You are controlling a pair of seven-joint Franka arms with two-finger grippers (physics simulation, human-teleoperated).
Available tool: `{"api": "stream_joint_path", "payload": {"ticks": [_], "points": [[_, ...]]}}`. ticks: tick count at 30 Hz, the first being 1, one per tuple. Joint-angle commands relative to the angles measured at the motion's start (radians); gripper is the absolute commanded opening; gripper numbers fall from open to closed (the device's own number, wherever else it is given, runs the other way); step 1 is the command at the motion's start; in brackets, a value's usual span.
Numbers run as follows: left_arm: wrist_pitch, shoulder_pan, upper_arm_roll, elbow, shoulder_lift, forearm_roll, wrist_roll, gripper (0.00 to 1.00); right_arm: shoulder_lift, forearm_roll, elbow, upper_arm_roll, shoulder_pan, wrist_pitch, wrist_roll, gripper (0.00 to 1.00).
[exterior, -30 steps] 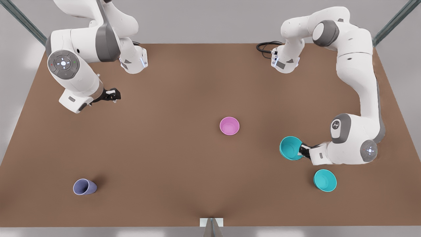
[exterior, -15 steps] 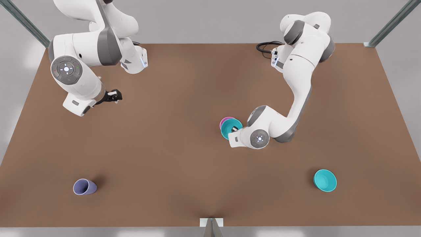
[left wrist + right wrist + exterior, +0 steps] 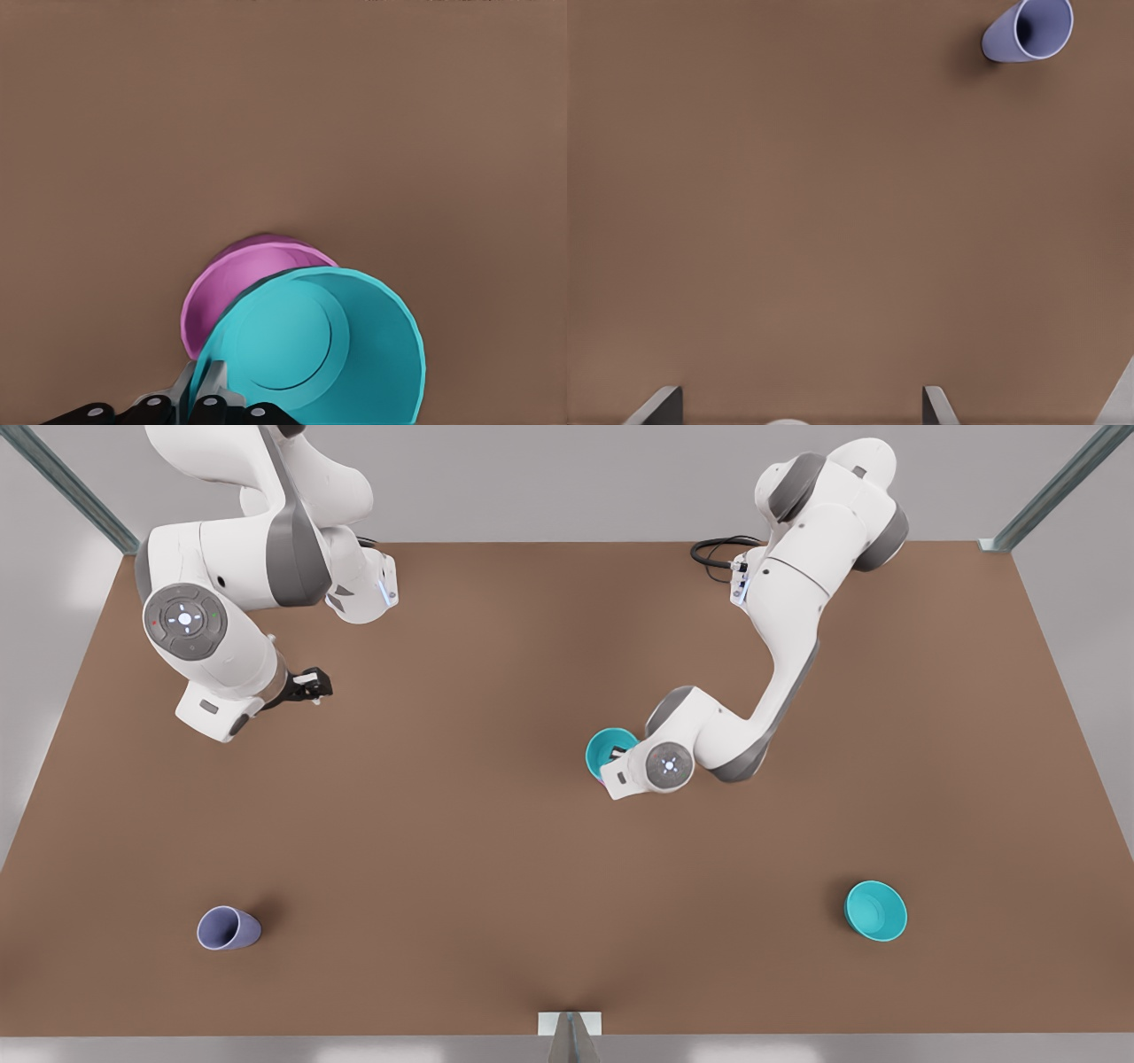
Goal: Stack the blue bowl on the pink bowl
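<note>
simulated lab: bare brown table [image 3: 496, 850], grey walls, metal frame posts [image 3: 1054, 487]

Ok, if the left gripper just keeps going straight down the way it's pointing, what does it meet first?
Most likely the pink bowl: the left gripper holds the blue bowl by its rim just above it, slightly offset. Contact would be bowl on bowl; depth is unclear.

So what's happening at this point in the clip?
The left gripper holds a blue bowl by its rim, jaws shut on it, right above the pink bowl. In the left wrist view the pink bowl peeks out from under it, so the blue one is not yet centred or released. The right gripper waits with jaws open over bare table. A second blue bowl and a lavender cup sit untouched.
</note>
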Motion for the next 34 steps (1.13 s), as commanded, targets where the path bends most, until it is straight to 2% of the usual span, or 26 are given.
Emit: {"api": "stream_joint_path", "payload": {"ticks": [1,16,17,18,20,22,23,24,27,29,30,31,34], "points": [[0.089,0.003,-0.001,-0.011,-0.003,0.0,-0.176,0.21,-0.001,0.0,0.0,0.0,0.0,0.0,-0.01,1.0],[0.083,0.022,-0.003,-0.069,-0.027,0.003,-0.168,0.21,0.007,0.0,-0.001,0.002,0.002,-0.002,-0.01,1.0],[0.083,0.022,-0.003,-0.069,-0.027,0.003,-0.168,0.57,0.007,0.0,-0.001,0.003,0.002,-0.002,-0.01,1.0],[0.085,0.022,-0.003,-0.069,-0.027,0.003,-0.168,1.0,0.007,0.0,-0.001,0.003,0.002,-0.002,-0.01,1.0],[0.083,0.028,-0.003,-0.07,-0.032,0.016,-0.168,1.0,0.007,0.0,-0.001,0.003,0.002,-0.002,-0.01,1.0],[-0.045,0.066,-0.003,-0.072,-0.093,0.034,-0.121,1.0,0.008,0.0,-0.001,0.003,0.002,-0.002,-0.01,1.0],[-0.308,0.195,-0.001,-0.021,-0.214,0.034,0.063,1.0,0.011,0.0,-0.001,0.003,0.002,-0.002,-0.01,1.0],[-0.437,0.282,0.0,0.055,-0.27,0.051,0.1,1.0,0.014,0.0,-0.001,0.003,0.002,-0.002,-0.01,1.0],[-0.604,0.43,0.003,0.291,-0.288,0.059,0.099,1.0,0.014,0.0,-0.001,0.003,0.002,-0.002,-0.01,1.0],[-0.678,0.437,0.002,0.402,-0.288,0.092,0.1,1.0,0.014,0.0,-0.001,0.003,0.002,-0.002,-0.01,1.0],[-0.675,0.434,0.01,0.385,-0.332,0.089,0.105,1.0,0.014,0.0,-0.001,0.002,0.002,-0.002,-0.01,1.0],[-0.573,0.315,0.143,0.229,-0.452,0.051,0.103,1.0,0.011,-0.001,-0.001,0.003,0.002,-0.002,-0.01,1.0],[-0.573,0.299,0.165,0.236,-0.448,0.039,0.103,1.0,0.011,-0.004,0.0,0.003,0.002,0.0,-0.01,1.0]]}}
